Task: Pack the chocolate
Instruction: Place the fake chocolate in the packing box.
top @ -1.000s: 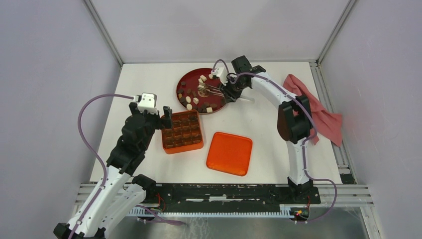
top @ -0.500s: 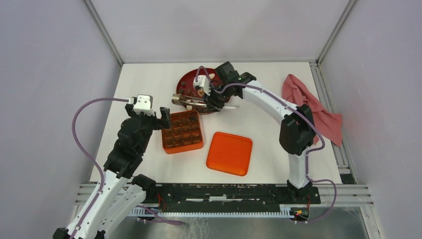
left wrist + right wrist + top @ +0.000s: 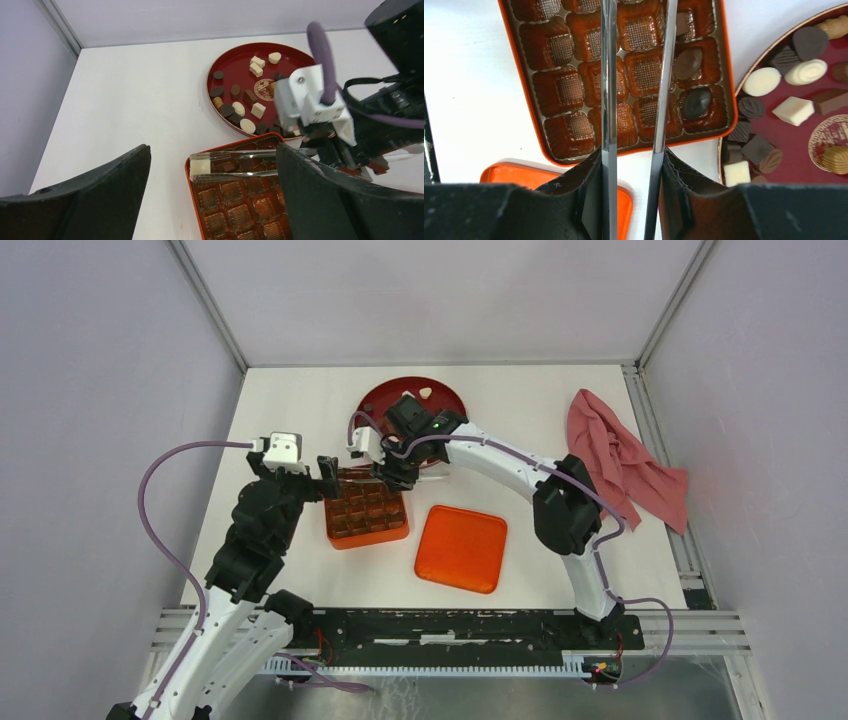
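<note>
Jaws status, left to right. My left jaws: spread wide, holding nothing, parked high at the left edge of the orange box on the table. Most of the box's cups are bare; three dark pieces sit in the column nearest the plate. My right jaws: clamped on steel tongs, reaching across the box. Tong tips pinch one cream-white piece at the far-left corner cup; can't tell if it's seated. Rest of the chocolate lies loose on the red plate, just beyond the box, to the right.

Handling call: pieces look light, rigid, brittle-shelled and smooth. Likely to squirt out of polished tips if over-squeezed, and to scuff. Blocky ones: grip across two flat sides, mid-height. Round ones: across the widest part, gently. Release low in the cup.
</note>
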You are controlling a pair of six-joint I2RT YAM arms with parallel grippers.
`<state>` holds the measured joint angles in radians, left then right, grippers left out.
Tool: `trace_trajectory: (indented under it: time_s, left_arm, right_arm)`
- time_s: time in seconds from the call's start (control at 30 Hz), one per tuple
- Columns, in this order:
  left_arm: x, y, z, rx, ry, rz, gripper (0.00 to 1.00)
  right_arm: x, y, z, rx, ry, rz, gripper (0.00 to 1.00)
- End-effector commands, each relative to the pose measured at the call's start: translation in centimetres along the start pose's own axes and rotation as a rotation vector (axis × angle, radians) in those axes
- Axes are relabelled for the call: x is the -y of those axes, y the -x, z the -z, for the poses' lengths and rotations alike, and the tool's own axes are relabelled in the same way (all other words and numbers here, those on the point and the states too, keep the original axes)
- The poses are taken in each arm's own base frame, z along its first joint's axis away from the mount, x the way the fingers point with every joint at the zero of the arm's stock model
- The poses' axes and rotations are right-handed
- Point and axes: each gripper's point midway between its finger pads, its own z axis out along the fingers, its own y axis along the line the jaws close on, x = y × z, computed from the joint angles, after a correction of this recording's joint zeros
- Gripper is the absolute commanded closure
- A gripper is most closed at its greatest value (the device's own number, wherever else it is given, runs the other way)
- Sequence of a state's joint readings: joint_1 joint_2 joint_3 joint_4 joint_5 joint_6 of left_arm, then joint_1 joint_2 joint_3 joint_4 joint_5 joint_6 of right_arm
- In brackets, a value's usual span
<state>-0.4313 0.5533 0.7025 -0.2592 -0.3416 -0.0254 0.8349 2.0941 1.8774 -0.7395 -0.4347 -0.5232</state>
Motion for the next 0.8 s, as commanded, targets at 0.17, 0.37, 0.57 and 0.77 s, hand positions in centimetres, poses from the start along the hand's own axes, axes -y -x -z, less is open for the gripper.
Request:
trace_trajectory:
  time_s: [0.17,0.37,0.57,0.77]
  left_arm:
    - [-0.2,1.4,0.0,0.045,0.017,0.044,0.00]
    - [-0.2,1.5,0.0,0.043,0.015,0.044,0.00]
    - [-0.1,1.3,-0.1,0.037,0.011,0.041,0.00]
    - [-0.2,1.3,-0.1,0.037,0.013,0.040,0.00]
  right_arm:
    - [1.3,1.0,-1.6,-0.023,-0.090,0.024,0.94]
    - [1.8,0.4,-2.3,-0.051,-0.121,0.012,0.87]
    - [2.0,-0.1,-2.7,-0.063,-0.127,0.002,0.78]
    - [2.0,-0.3,-2.9,-0.070,-0.128,0.001,0.71]
